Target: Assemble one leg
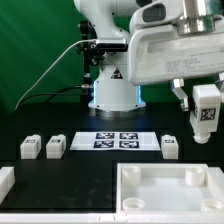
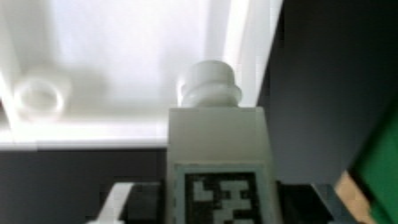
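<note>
Panel, nearest the lens: the large white panel (image 1: 165, 195) with raised rims lay at the front of the black table (image 1: 80, 190), toward the exterior view's right. One corner hole (image 2: 36, 95) showed in the wrist view.
Far-left part: a white part (image 1: 5, 182) was cut off by the frame edge, and its kind could not be told.
Loose legs, left: the first loose leg (image 1: 30, 147) and second loose leg (image 1: 54, 146) sat just beside each other, well apart from the panel.
Marker board: the marker board (image 1: 115, 140) lay flat at centre, in front of the arm base (image 1: 112, 95).
Loose leg, right: the third loose leg (image 1: 170, 147) lay near the panel's far rim.
Gripper: the gripper (image 1: 203, 100) was clamped on the held leg (image 1: 205, 115), which hung in the air above the panel's right side.
Held leg: its tag faced outward. Its peg (image 2: 210, 82) pointed toward the panel and was offset from the corner hole.
Step in hand (judged): the held leg was being carried to a corner hole and was not yet seated.
Method advised: bring the peg squarely over the hole before lowering. Keep the leg upright and the grip firm. Descend slowly so the peg does not catch on the raised rim, and release only once it is seated.
</note>
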